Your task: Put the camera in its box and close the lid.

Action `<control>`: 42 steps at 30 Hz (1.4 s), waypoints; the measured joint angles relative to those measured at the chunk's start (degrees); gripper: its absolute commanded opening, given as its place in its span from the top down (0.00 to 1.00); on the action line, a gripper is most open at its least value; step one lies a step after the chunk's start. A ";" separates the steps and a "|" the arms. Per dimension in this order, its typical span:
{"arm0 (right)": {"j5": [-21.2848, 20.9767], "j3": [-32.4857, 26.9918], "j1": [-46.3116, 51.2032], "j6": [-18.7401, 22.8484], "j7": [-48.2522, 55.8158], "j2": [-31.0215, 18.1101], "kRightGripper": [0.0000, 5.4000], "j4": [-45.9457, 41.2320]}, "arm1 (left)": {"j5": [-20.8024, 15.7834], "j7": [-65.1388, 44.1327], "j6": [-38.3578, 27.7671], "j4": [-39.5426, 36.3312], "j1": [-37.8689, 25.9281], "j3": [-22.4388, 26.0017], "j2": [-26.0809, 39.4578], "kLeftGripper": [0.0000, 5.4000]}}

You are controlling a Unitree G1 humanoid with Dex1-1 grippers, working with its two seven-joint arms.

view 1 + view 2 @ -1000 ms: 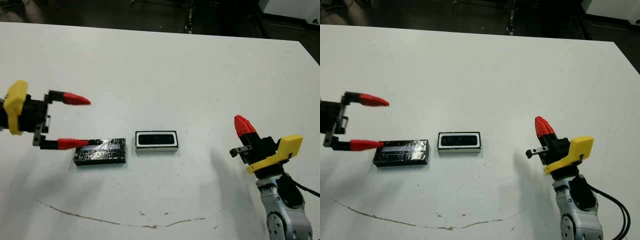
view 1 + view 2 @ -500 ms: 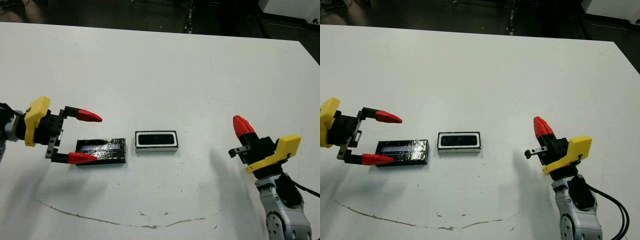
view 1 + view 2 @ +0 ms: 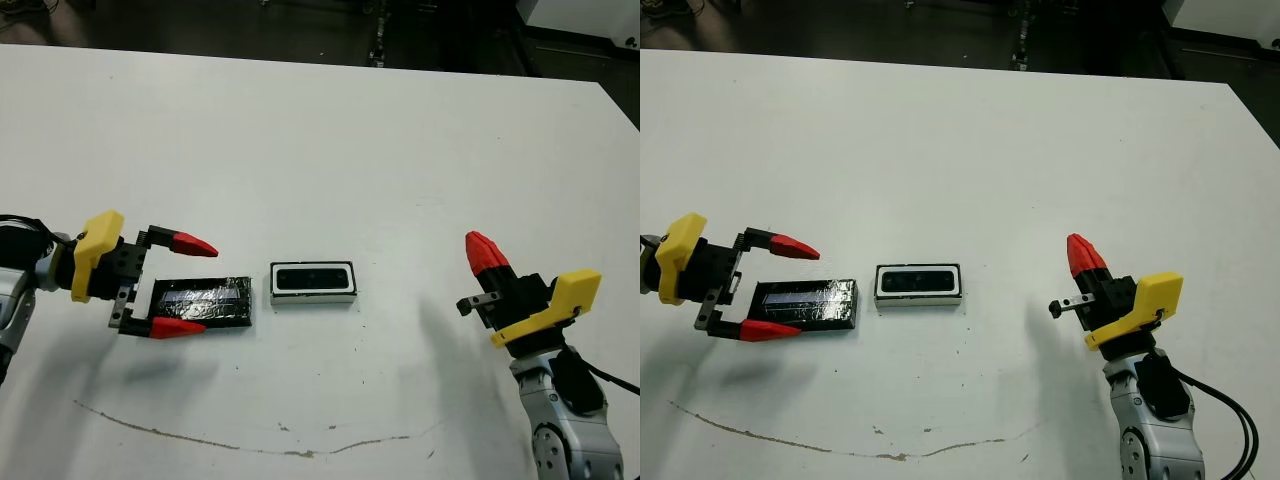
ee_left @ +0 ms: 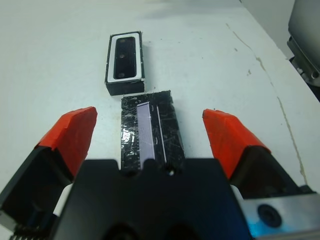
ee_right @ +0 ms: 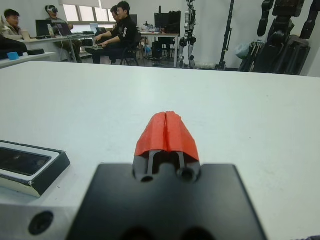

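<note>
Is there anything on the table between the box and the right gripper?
No. In the left eye view, only bare white table lies between the box and the right gripper.

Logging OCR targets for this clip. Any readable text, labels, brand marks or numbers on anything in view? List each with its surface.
None readable.
Lid: crinkled shiny black top with a pale strip, no print visible.
Camera in the box: dark face, no marking legible.
Left tool and right tool: plain red tips, yellow and black bodies, no labels.
Table: only a thin brown line near the front edge, not writing.
</note>
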 measured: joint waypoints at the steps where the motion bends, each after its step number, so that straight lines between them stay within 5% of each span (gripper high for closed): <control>1: 0.02 0.09 0.00 0.00 0.00 0.00 1.00 0.00 | 0.28 -0.02 0.07 -0.03 -0.01 -0.20 0.08 0.00; 18: 0.11 0.41 -0.01 0.01 -0.03 0.00 1.00 -0.03 | 4.84 3.38 5.05 -2.45 -0.01 -2.19 1.44 0.00; 42: 0.11 0.50 0.00 0.02 -0.13 -0.27 1.00 -0.24 | 5.69 3.36 6.34 0.56 -0.03 -3.86 1.35 0.00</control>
